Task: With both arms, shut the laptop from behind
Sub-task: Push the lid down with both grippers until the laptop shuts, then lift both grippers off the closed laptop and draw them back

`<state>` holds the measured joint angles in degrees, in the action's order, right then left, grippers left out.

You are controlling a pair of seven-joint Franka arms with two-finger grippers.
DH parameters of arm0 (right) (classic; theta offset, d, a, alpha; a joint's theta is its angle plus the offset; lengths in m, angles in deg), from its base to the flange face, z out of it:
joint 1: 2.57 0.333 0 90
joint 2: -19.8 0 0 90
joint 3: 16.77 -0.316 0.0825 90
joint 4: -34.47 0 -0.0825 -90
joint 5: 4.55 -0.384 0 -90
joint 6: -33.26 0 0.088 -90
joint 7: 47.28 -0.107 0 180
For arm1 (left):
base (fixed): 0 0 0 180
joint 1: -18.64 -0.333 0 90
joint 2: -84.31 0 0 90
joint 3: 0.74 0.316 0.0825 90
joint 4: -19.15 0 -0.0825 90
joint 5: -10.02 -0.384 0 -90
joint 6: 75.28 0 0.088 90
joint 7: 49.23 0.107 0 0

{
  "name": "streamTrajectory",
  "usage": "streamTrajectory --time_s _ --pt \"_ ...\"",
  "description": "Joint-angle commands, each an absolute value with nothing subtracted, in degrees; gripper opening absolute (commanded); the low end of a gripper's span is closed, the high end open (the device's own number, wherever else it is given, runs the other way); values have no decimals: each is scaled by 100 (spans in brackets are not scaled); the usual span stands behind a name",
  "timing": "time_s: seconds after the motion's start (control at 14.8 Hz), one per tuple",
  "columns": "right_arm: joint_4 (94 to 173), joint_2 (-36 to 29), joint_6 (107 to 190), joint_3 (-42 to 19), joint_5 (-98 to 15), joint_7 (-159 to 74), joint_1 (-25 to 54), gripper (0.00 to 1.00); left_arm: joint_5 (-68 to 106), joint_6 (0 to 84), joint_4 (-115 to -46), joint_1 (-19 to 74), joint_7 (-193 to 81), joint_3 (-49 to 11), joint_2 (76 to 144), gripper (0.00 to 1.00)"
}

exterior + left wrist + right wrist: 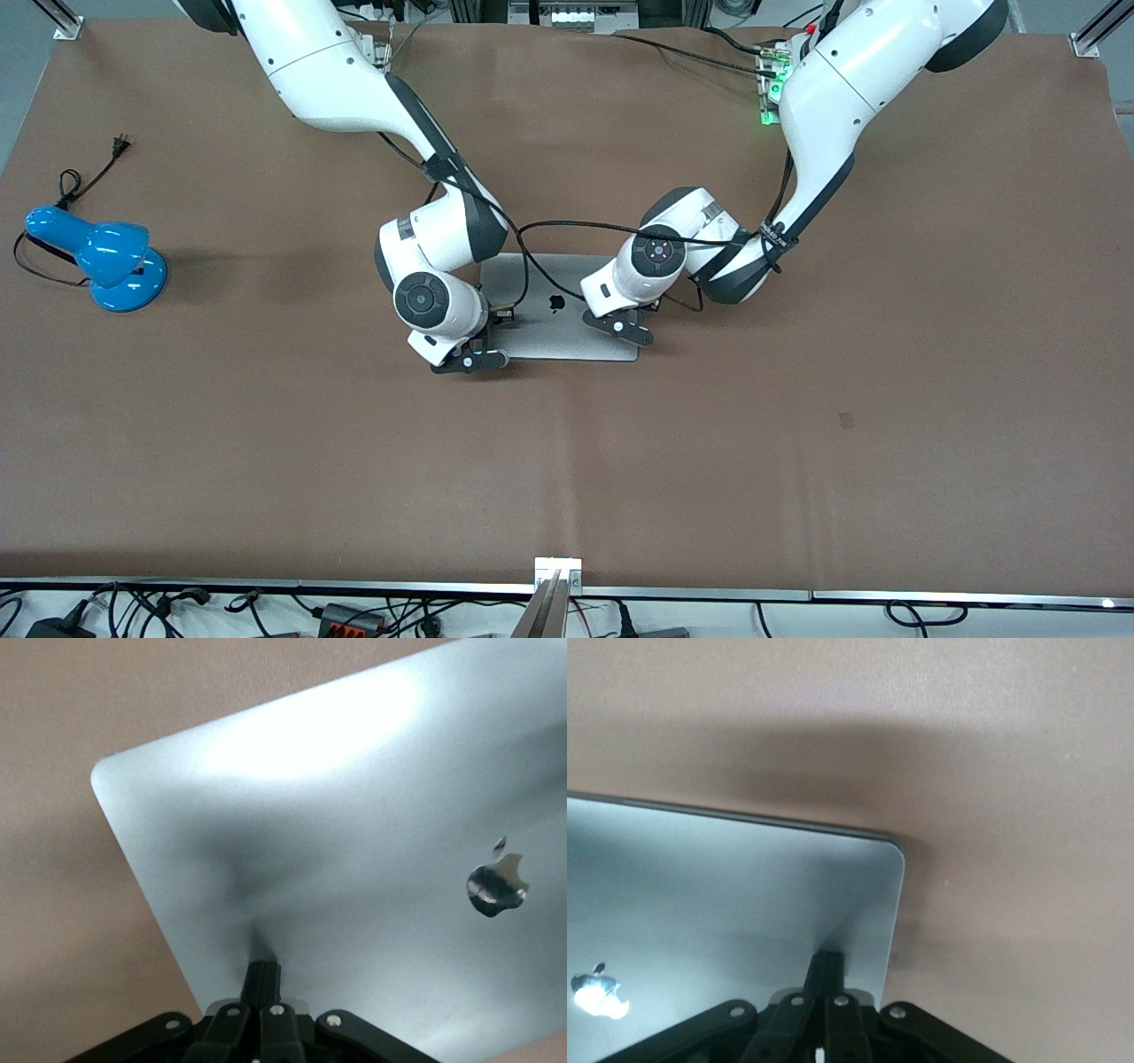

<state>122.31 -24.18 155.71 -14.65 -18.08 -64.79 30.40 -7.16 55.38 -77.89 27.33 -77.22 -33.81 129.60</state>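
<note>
The silver-grey laptop (554,332) lies in the middle of the table with its lid down and the black apple logo (556,303) facing up; keyboard and screen are hidden. My right gripper (471,359) is shut, its fingertips (827,963) touching the lid (726,895) near the corner toward the right arm's end. My left gripper (622,326) is shut, its fingertips (264,973) touching the lid (337,859) near the corner toward the left arm's end. Both arms reach over the laptop from the base side.
A blue desk lamp (106,257) with a black cord (84,182) sits toward the right arm's end of the brown table (797,425). Black cables hang from both arms over the laptop. The table's metal front edge (558,576) runs nearest the front camera.
</note>
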Motion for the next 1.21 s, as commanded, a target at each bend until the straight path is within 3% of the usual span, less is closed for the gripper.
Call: streamTrajectory --time_s 0.0,0.27,0.54,0.81,1.01,1.15 --pt "12069 -2520 15614 -1492 -1739 -6503 3022 0 -870 5682 -7639 2814 -7815 -3309 13116 0" --pt "12086 -2520 15614 -1492 -1739 -6494 3022 0 -861 5585 -7639 2700 -7815 -3309 12976 0" --pt "12069 -2432 15605 -1466 -1704 -6512 3022 0 -852 4919 -7578 2446 -7762 -3414 12598 0" --pt "12095 -1853 15386 -1089 -1608 -6485 3074 0 -773 4076 -7578 2016 -7684 -3616 11966 0" --pt "12095 -1361 14921 -877 -1186 -6424 3031 0 -773 3679 -7569 1068 -7218 -4229 11710 0" --pt "12095 -1088 14622 -772 -1088 -6433 2952 0 -773 3249 -7560 94 -6824 -4984 11613 0"
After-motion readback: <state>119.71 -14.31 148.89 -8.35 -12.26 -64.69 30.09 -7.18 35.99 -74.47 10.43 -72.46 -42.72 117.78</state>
